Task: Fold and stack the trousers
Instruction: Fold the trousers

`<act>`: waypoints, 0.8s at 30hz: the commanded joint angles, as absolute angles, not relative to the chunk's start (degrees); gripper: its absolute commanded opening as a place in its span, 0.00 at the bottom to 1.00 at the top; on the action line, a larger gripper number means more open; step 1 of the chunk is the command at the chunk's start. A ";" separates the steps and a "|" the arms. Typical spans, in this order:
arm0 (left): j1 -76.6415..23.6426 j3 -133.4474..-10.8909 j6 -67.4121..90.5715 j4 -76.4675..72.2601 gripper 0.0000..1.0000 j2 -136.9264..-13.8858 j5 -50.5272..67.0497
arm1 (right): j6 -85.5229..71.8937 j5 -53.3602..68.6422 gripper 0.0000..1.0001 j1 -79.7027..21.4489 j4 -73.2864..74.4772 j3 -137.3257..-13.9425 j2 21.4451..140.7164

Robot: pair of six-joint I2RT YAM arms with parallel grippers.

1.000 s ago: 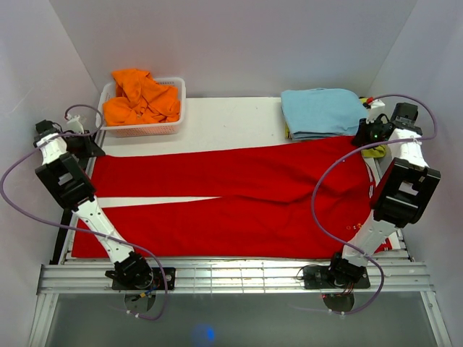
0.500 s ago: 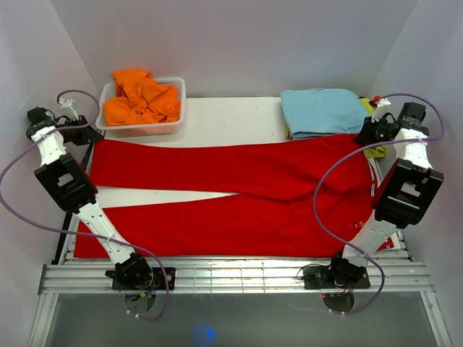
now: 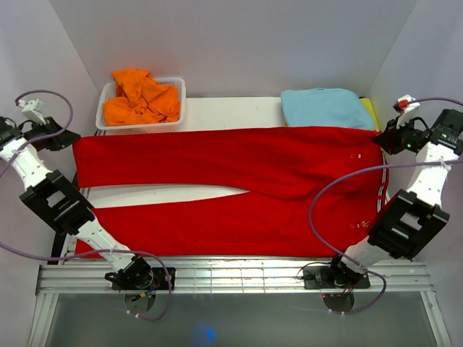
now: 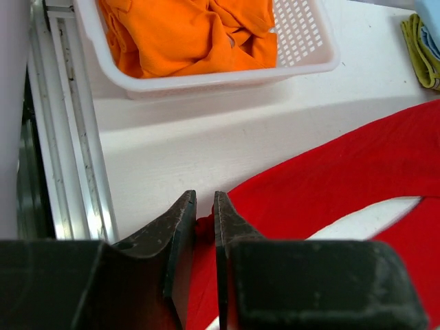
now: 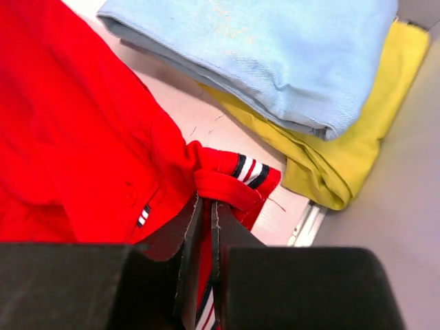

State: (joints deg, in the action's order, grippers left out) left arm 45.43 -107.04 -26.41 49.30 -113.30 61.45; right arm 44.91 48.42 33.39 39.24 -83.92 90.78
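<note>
The bright red trousers (image 3: pixel 231 173) lie spread across the white table, legs pointing left and waistband to the right. Their far edge is stretched taut between my two grippers. My left gripper (image 3: pixel 66 139) is at the far left, shut on the hem corner of the far leg; in the left wrist view the jaws (image 4: pixel 204 210) pinch a fold of the red trousers (image 4: pixel 330 185). My right gripper (image 3: pixel 383 136) is at the far right, shut on the waistband corner. In the right wrist view the jaws (image 5: pixel 206 206) clamp the red trousers (image 5: pixel 69 137) beside a striped edge (image 5: pixel 251 170).
A white basket (image 3: pixel 181 94) holding an orange garment (image 3: pixel 142 97) stands at the back left, close to the left gripper. A folded light blue garment (image 3: pixel 322 107) on a yellow one (image 3: pixel 369 112) lies at the back right. White walls close in on both sides; a metal rail (image 3: pixel 231 275) runs along the near edge.
Both grippers have moved outward and up, keeping their hold. The far leg and waistband are pulled straight and are now held up in the air.
</note>
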 commanded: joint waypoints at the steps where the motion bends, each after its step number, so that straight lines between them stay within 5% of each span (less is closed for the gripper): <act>1: 52.55 -105.30 -33.64 56.22 0.00 -106.18 68.11 | 58.24 53.35 0.08 36.12 47.00 -80.69 83.95; 7: 67.28 -91.99 -66.51 79.57 0.00 -101.26 68.92 | 93.41 50.11 0.08 45.75 61.75 -64.92 70.44; 14: 75.76 -78.07 -82.43 80.25 0.00 -99.58 62.85 | 112.67 42.54 0.08 55.97 68.47 -52.48 64.43; 24: 71.47 -89.28 -77.28 78.93 0.00 -104.76 67.58 | 103.81 51.06 0.08 57.13 74.97 -73.46 82.06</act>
